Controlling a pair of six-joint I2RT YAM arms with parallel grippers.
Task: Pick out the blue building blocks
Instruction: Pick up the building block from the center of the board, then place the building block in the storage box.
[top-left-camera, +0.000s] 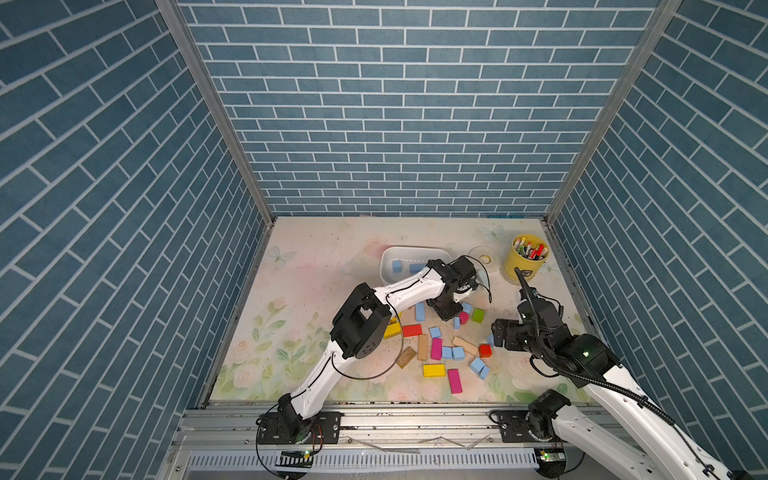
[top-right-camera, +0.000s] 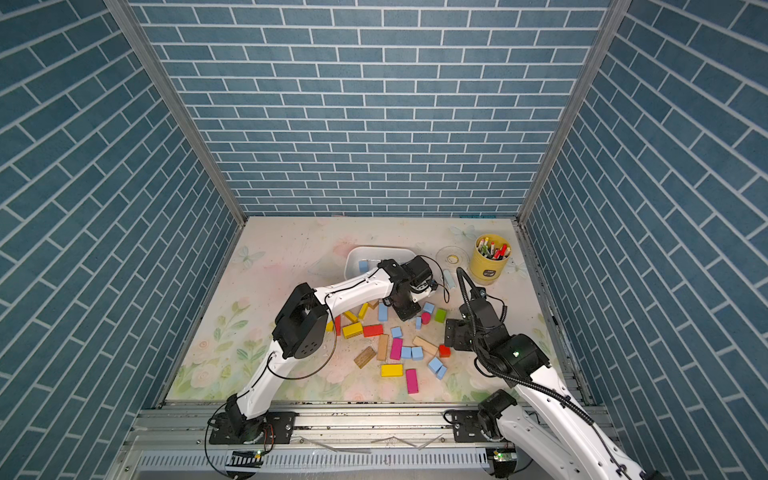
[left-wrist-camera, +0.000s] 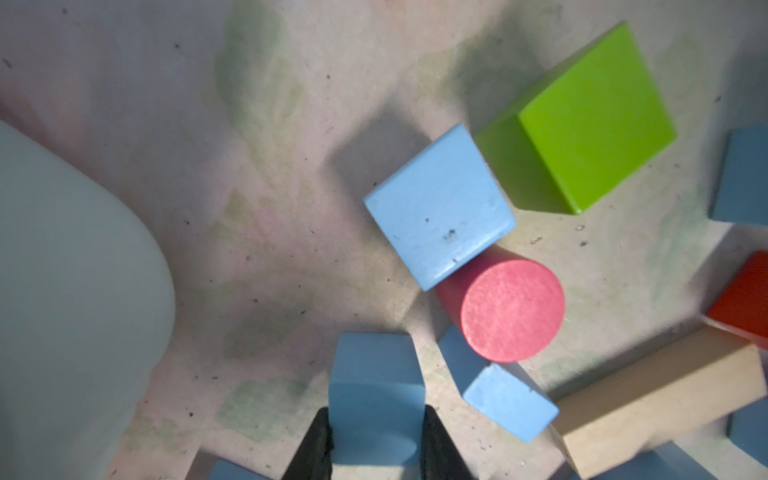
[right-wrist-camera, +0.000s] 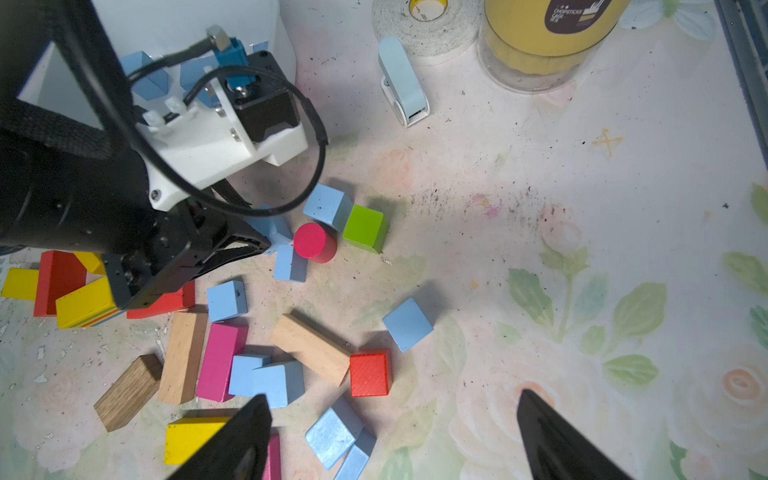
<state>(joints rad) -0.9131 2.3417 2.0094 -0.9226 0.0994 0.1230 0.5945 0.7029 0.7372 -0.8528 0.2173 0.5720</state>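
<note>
My left gripper (left-wrist-camera: 377, 436) is shut on a light blue building block (left-wrist-camera: 376, 395); a black finger presses each side of it. In both top views this gripper (top-left-camera: 451, 313) (top-right-camera: 409, 313) points down into the back of the block pile, just in front of the white tray (top-left-camera: 411, 249). At least three blue blocks (top-left-camera: 397, 266) (top-left-camera: 417, 268) lie in the tray. Several more blue blocks lie loose on the mat, among them a cube (left-wrist-camera: 440, 208), a brick (left-wrist-camera: 509, 401) and a pair (right-wrist-camera: 338, 434). My right gripper (right-wrist-camera: 395, 440) (top-left-camera: 498, 332) hovers open at the pile's right edge, holding nothing.
A green cube (left-wrist-camera: 594, 120) and a red cylinder (left-wrist-camera: 513, 309) touch the blue cube. Yellow, red, magenta and bare-wood blocks (top-left-camera: 434, 370) are mixed in. A yellow can of pens (top-left-camera: 525, 259), a tape roll (top-left-camera: 484, 257) and a pale blue gadget (right-wrist-camera: 403, 81) stand at the back right.
</note>
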